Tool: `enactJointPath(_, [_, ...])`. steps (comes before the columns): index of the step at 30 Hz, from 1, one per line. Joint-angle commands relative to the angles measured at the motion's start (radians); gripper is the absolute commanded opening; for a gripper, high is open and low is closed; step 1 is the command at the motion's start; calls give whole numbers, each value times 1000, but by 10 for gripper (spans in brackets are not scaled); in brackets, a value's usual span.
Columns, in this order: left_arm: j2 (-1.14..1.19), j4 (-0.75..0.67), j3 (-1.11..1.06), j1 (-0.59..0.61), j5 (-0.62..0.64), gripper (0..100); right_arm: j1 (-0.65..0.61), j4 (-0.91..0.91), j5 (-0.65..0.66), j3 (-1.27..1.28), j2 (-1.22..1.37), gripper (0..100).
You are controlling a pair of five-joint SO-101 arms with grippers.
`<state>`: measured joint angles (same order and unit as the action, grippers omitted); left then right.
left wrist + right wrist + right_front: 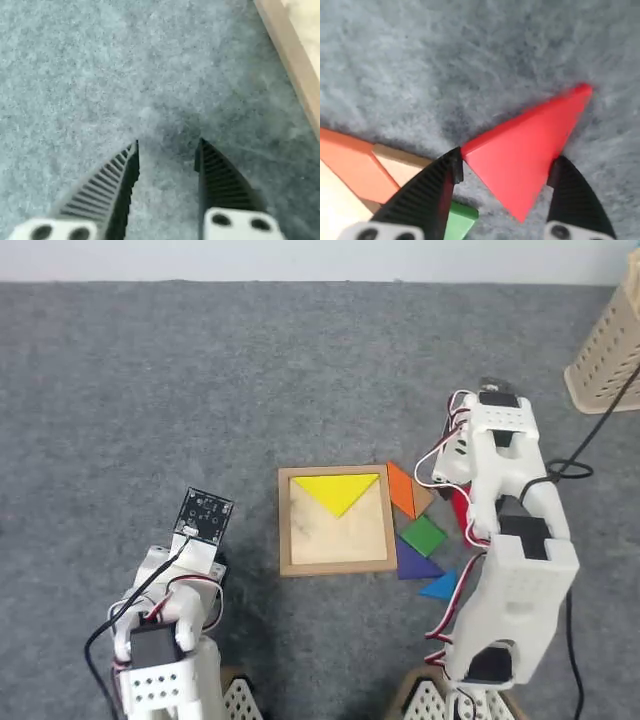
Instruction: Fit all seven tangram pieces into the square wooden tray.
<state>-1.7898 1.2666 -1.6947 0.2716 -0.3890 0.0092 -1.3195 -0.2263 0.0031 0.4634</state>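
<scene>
Jaws, left gripper (167,145): partly open, holding nothing, over carpet (100,75).
Jaws, right gripper (505,162): wide, fingers (432,187) touching red triangle (520,150) on both sides.
Red triangle: right of tray, sharp corner pointing away from wrist.
Loose by tray: blue (440,586), purple (412,560), green (423,535), tan (424,500), orange (401,490).
Tray (283,525): yellow triangle (335,490), long side along far wall, apex toward arms.

right gripper (507,159) clamps the red triangle (530,145), one black finger tight against each side; grey carpet (445,65) underneath; orange piece (350,160) sits touching a tan piece (400,162); green piece (460,217) pokes out beside one finger
</scene>
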Motion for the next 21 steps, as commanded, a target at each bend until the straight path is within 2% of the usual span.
enactJointPath(1, [-11,3,7,0,6,176,-15,-19,89,-51,-22,187])
enactJointPath(8, [-11,3,7,0,6,176,-18,-35,216,-6,-128,180])
enactJointPath(12, [-11,3,7,0,6,176,-33,-31,215,64,-252,180])
enactJointPath(17, [-11,3,7,0,6,176,-41,-36,104,87,-321,180])
enactJointPath(21, [-11,3,7,0,6,176,-56,-19,-32,28,-278,191])
